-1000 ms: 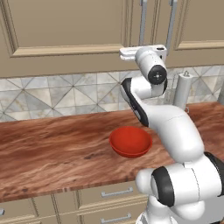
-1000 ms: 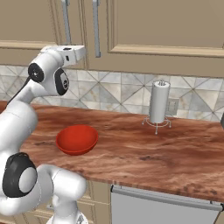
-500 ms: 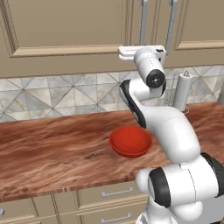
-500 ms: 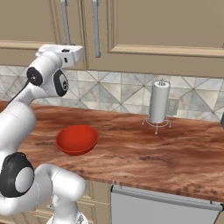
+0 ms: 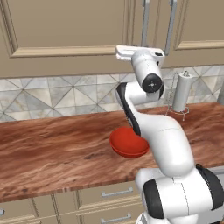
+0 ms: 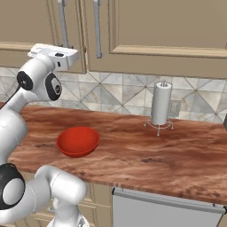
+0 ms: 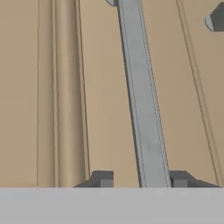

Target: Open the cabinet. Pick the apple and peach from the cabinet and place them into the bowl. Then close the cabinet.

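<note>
The cabinet is hanging slightly open above the tabletop, its grey bar handle running vertically. The pincer is sitting released, fingertips straddling that handle. The red bowl is resting on the tabletop below the cabinet.

The arm is glossy white, built of fat rounded segments with smooth curved shells. Dark grey to black rings and round caps mark its joints. A flat white block tops the wrist. The finger tips are small, dark grey and squared.
</note>
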